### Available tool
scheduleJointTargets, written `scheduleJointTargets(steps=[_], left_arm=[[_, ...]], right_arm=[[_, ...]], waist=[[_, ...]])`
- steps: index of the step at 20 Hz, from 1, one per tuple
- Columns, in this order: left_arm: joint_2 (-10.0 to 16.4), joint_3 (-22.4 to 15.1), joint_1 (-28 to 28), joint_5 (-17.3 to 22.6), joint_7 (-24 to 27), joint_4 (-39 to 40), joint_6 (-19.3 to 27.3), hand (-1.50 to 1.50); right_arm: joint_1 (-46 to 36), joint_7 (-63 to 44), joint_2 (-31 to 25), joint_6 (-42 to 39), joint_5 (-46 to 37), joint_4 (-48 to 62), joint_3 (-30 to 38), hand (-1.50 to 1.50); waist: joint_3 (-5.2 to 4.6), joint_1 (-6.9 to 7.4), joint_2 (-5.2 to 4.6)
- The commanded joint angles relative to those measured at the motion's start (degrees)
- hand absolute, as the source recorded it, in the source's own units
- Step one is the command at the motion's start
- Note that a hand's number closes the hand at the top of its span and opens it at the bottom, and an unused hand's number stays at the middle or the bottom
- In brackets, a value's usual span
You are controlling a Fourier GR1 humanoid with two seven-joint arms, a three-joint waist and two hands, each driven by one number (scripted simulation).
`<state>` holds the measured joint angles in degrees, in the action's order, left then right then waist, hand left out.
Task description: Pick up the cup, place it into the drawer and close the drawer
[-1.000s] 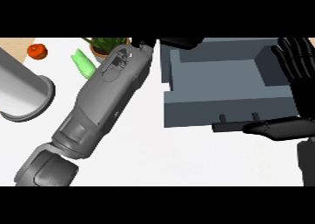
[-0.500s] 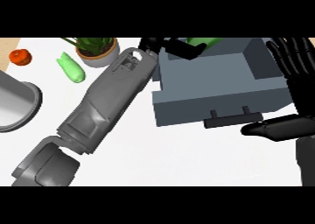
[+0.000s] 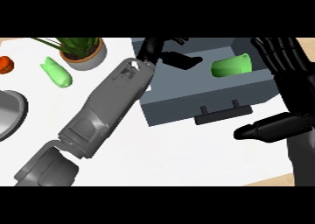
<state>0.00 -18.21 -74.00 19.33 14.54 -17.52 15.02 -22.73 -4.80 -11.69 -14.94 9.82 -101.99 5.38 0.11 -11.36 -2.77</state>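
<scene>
Cup (image 3: 231, 65): green, on its side inside the drawer, upper right of centre.
Drawer (image 3: 179, 103): grey, open, handle toward the lower edge.
Left hand (image 3: 161, 51): over the drawer's upper left corner, fingers released, holding nothing, just beside the cup.
Right hand (image 3: 292, 87): at the right edge beside the drawer, fingers straight, thumb out, nothing grasped.
Potted plant (image 3: 82, 52): upper left, on the white counter (image 3: 186, 153).

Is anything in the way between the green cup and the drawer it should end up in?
Nothing visible. The green cup already lies on its side inside the open drawer, with the left hand beside it.
</scene>
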Motion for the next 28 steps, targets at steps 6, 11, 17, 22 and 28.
scheduleJointTargets(steps=[6,11,17,22,28], left_arm=[[0.00,3.00,1.55,10.26,8.04,-5.14,-2.97,-1.50],[0.00,4.05,0.84,14.40,11.71,-5.82,0.52,-1.50],[0.00,3.80,0.69,16.25,13.25,-3.42,2.18,-1.50],[0.00,3.46,3.62,18.67,14.78,-5.43,1.96,-1.50],[0.00,5.38,8.20,18.90,18.15,-8.71,-0.49,-1.50]], right_arm=[[-1.54,-0.82,0.68,-12.75,9.33,0.07,-8.02,1.50],[0.06,-5.41,-5.33,-20.75,6.78,0.89,-13.96,1.50],[3.62,-9.02,-11.47,-21.86,-3.33,-1.39,-16.16,-1.50],[7.02,-1.79,-9.44,-14.54,-23.31,1.96,-21.96,-1.50],[4.29,3.03,-6.50,-8.21,-33.72,19.52,-26.31,-1.50]], waist=[[-0.12,-0.56,-0.26],[-0.16,1.79,0.52],[-0.10,5.55,1.62],[-0.02,8.72,2.01],[-0.06,12.43,2.34]])
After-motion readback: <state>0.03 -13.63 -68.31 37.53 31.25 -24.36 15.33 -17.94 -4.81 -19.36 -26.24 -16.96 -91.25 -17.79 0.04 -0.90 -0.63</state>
